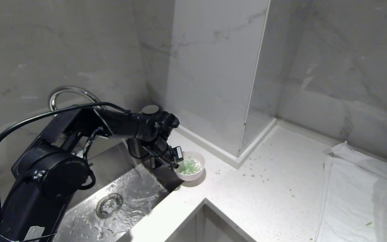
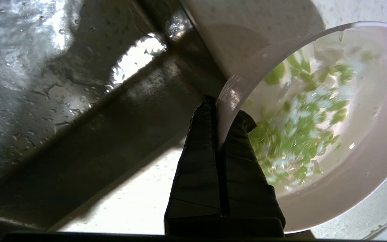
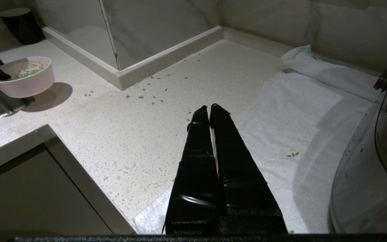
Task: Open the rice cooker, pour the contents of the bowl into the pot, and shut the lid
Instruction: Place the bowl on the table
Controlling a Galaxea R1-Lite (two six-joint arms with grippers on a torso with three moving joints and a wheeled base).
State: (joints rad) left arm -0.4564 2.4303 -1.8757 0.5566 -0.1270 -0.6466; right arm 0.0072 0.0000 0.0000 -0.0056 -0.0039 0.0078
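Left gripper (image 2: 225, 111) clamped on the bowl (image 2: 348, 188) rim beside the sink (image 1: 126, 198); next, carrying its green pieces (image 2: 301, 134) level.

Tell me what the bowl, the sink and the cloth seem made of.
Bowl: probably smooth plastic or glazed ceramic, pale pink with a soft sheen. Sink: apparently stainless steel, with a bright mirror-like wet surface. Cloth: looks like white terry towel, matte with a nubby weave.
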